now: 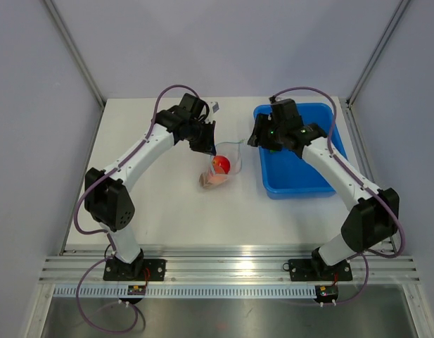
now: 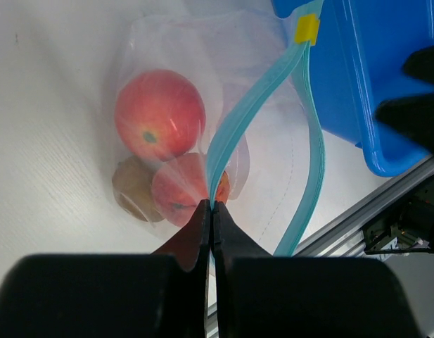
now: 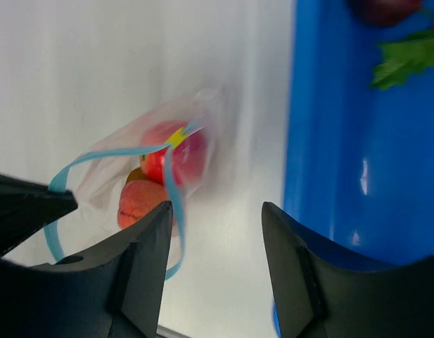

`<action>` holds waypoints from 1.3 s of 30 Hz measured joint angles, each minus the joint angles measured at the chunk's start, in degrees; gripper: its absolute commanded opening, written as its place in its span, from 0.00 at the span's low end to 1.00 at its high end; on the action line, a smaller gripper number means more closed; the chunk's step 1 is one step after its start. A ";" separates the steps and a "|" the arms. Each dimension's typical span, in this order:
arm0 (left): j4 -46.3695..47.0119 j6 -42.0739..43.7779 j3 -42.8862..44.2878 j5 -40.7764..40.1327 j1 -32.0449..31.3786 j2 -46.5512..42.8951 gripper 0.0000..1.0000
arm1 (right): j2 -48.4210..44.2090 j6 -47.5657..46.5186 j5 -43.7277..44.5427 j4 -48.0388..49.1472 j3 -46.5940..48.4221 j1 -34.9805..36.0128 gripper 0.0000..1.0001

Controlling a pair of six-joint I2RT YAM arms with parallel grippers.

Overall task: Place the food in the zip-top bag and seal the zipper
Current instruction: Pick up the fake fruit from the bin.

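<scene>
The left gripper [image 2: 212, 205] clamped the zipper [image 2: 238, 134], holding the zip-top bag [image 2: 153, 42], food [image 2: 160, 113] inside, open just ahead for loading; the right gripper [image 3: 217, 211] hovered empty, jaws apart.

In the top view the right arm [image 1: 336, 165] covers much of the blue tray [image 1: 301, 184], hiding its contents. The right wrist view blurs the zip-top bag [image 3: 181, 151] and crops a purple piece [image 3: 382, 8] at its top edge. The zipper [image 2: 239, 127] vanishes at its near end between the left fingers [image 2: 192, 243].
</scene>
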 measured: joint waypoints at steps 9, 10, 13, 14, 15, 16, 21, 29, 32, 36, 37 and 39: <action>-0.20 -0.87 0.72 -1.29 0.00 0.13 0.00 | -4.57 0.83 3.50 2.62 -3.32 -20.46 0.75; -0.22 -0.87 0.83 -1.38 0.00 0.17 0.00 | -4.07 1.25 3.54 2.93 -3.82 -21.86 0.75; -0.26 -0.87 1.29 -1.38 0.00 0.68 0.00 | -1.49 3.08 3.76 4.57 -4.74 -25.05 0.75; -0.22 -0.90 1.42 -1.38 0.00 0.87 0.00 | -0.26 3.72 4.33 5.29 -4.92 -25.81 0.74; -0.24 -0.90 1.53 -1.38 0.00 1.07 0.00 | 1.11 4.13 5.11 5.88 -4.96 -26.29 0.75; -0.24 -0.87 1.57 -1.36 -0.02 1.20 0.00 | 2.56 4.46 6.21 6.58 -4.96 -26.82 0.78; -0.37 -0.85 1.84 -1.31 0.00 1.70 0.00 | 11.47 2.14 11.45 7.15 -1.68 -28.15 0.92; -0.81 -0.83 2.89 -1.31 0.00 1.81 0.00 | 22.82 -5.68 16.76 7.23 6.88 -28.94 0.99; -0.85 -0.79 3.45 -1.33 0.00 1.84 0.00 | 24.00 -9.33 17.77 8.55 7.21 -28.94 0.99; -0.98 -0.57 3.72 -1.33 0.00 1.95 0.00 | 26.71 -13.79 18.99 10.08 10.03 -28.94 0.99; -0.96 -0.52 3.72 -1.33 0.00 2.03 0.00 | 27.41 -14.88 19.10 10.64 10.56 -28.94 0.99; -0.96 -0.37 3.74 -1.33 0.00 2.34 0.00 | 28.50 -16.72 19.17 11.41 11.17 -28.94 1.00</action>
